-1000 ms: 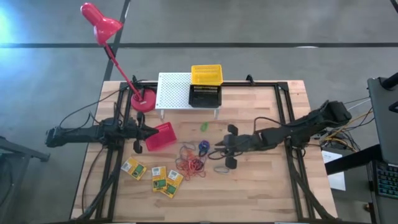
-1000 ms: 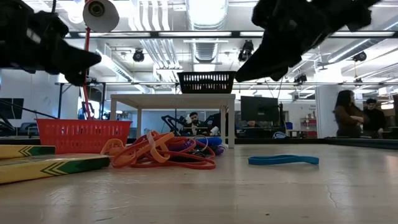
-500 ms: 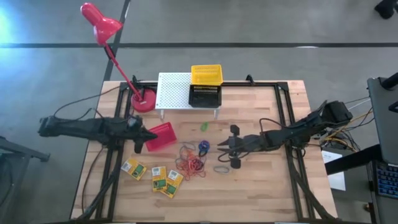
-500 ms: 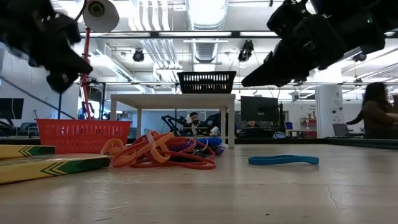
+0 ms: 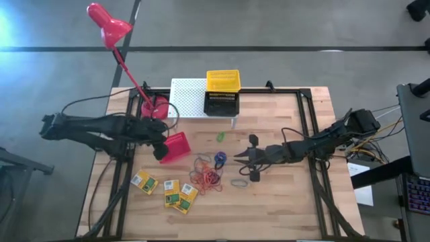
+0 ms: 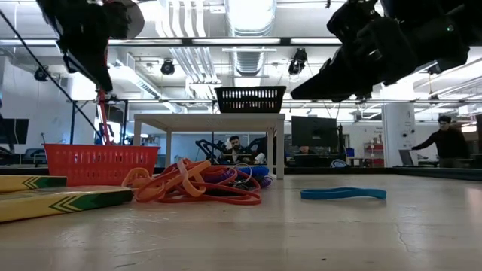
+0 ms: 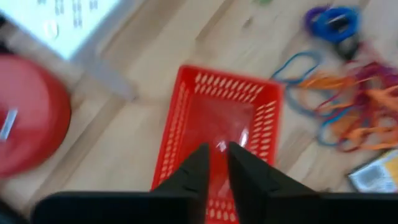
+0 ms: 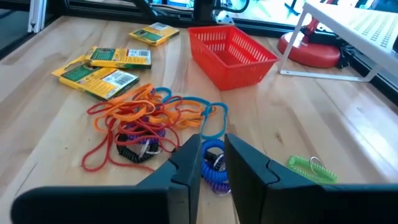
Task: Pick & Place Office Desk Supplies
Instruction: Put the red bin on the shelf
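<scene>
A tangle of orange-red rubber bands (image 5: 205, 178) (image 8: 143, 115) lies mid-table. A blue coiled ring (image 5: 220, 159) (image 8: 214, 165) sits beside it, with a green ring (image 5: 220, 136) farther back and a loose band (image 5: 239, 182) nearer. Three yellow-and-green boxes (image 5: 173, 193) lie flat near the front left. The red basket (image 5: 176, 148) (image 7: 217, 118) stands on the table, left of the bands. My left gripper (image 5: 161, 149) (image 7: 216, 158) hangs over it, pointing down, fingers a narrow gap apart and holding nothing. My right gripper (image 5: 238, 160) (image 8: 213, 152) hovers by the blue ring, also narrowly open and holding nothing.
The white perforated rack (image 5: 188, 94) stands at the back with a black basket (image 5: 222, 104) on it. A yellow basket (image 5: 223, 81) sits behind the black one. The red lamp's base (image 5: 156, 107) stands just behind my left gripper. Black frame rails run along the table's sides.
My left arm has shifted a little at the table's left. Its gripper has tipped from level to steeply down over the red basket. My right gripper has sunk slightly and stays by the blue ring. Nothing on the table has moved.
</scene>
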Motion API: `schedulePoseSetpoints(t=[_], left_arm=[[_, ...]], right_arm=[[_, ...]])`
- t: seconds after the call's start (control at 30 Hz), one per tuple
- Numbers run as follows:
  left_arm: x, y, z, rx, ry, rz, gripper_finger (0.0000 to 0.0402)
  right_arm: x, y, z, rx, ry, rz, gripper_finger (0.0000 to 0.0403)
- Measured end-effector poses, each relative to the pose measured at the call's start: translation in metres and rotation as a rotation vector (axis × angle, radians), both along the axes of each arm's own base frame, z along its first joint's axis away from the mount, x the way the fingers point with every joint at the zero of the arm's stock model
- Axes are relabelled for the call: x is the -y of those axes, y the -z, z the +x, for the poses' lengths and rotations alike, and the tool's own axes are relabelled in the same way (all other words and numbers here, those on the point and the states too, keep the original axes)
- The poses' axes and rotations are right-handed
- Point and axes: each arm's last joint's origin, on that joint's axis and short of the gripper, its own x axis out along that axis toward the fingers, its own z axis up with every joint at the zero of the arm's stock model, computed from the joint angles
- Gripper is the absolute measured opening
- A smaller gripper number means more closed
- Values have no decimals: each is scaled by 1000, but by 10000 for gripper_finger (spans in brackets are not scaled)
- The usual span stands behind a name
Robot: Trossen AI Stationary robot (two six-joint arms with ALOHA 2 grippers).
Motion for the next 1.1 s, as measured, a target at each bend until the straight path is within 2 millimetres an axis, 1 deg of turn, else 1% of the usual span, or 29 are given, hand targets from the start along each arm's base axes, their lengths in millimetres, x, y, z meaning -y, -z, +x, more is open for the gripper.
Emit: schedulePoseSetpoints(t=[0.07, 0.17, 0.27, 0.37, 0.5, 0.63, 0.83, 0.93, 1.07, 1.1], left_arm=[[-5, 8, 3, -72, -37, -41, 96], [-17, 22, 1, -186, -109, -91, 137], [-29, 33, 1, -232, -153, -93, 170], [-39, 43, 4, -234, -145, -83, 190], [-43, 58, 6, -244, -92, -82, 194], [-42, 70, 7, -245, -75, -117, 179], [-41, 86, 5, -227, -69, -134, 132], [-39, 90, 6, -196, -65, -172, 96], [-36, 91, 7, -164, -84, -241, 25], [-35, 91, 8, -159, -96, -257, 16]], right_arm=[[0, 0, 0, 3, 2, 8, 66], [0, 0, 0, 3, 2, 7, 64], [0, -1, 0, 8, -1, 3, 63], [0, -1, 0, 9, -3, -1, 65], [0, -1, 0, 13, -1, 4, 64], [0, -1, 1, 17, 4, 19, 61], [0, -2, 1, 25, 4, 23, 63], [0, -2, 1, 25, 4, 23, 63], [0, -2, 1, 25, 6, 27, 59], [0, -2, 1, 24, 6, 29, 59]])
